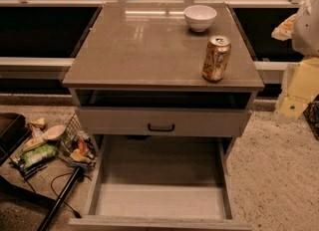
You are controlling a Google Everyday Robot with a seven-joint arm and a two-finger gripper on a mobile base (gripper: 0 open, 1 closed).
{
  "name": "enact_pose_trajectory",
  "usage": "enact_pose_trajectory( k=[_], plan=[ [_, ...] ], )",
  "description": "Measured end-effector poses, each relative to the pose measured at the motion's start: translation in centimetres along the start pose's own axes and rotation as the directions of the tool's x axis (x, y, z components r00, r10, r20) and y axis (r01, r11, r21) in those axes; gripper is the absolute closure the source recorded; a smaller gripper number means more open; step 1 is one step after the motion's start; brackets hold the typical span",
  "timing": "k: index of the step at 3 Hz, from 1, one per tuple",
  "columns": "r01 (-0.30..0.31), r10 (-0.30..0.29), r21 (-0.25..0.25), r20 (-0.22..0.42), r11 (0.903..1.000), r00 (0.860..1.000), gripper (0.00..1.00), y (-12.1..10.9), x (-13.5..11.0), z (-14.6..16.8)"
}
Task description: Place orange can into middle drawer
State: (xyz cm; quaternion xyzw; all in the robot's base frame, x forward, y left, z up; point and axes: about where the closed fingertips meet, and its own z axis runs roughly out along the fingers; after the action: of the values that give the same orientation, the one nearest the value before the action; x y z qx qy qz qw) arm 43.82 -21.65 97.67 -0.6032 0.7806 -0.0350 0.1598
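The orange can (216, 58) stands upright on the cabinet top (139, 51), near its front right corner. It is gold-orange with a silver top and pull tab. The middle drawer (159, 200) is pulled out wide open, and its pale floor is bare. My gripper (288, 26) is a pale shape at the right edge, to the right of the can, beyond the cabinet's edge and apart from it. It holds nothing that I can see.
A white bowl (200, 17) sits at the back of the cabinet top. The grey drawer front with the black handle (160, 127) is above the open drawer. A wire basket of snacks (75, 148) and a black pole (60, 200) lie on the floor at left.
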Motion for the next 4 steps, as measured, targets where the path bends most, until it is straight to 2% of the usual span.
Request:
enact_pose_trajectory(
  k=[1, 2, 3, 4],
  plan=[
    [0.000, 0.000, 0.000, 0.000, 1.0000, 1.000, 0.00, 0.0, 0.0, 0.0],
    [-0.040, 0.038, 0.031, 0.059, 0.9987, 0.998, 0.00, -1.1, -0.2, 0.9],
    [-0.126, 0.107, 0.072, 0.219, 0.9894, 0.970, 0.00, -4.6, -0.2, 2.6],
    [-0.199, 0.137, 0.084, 0.471, 0.9764, 0.871, 0.00, -10.8, -3.6, 5.0]
  ],
)
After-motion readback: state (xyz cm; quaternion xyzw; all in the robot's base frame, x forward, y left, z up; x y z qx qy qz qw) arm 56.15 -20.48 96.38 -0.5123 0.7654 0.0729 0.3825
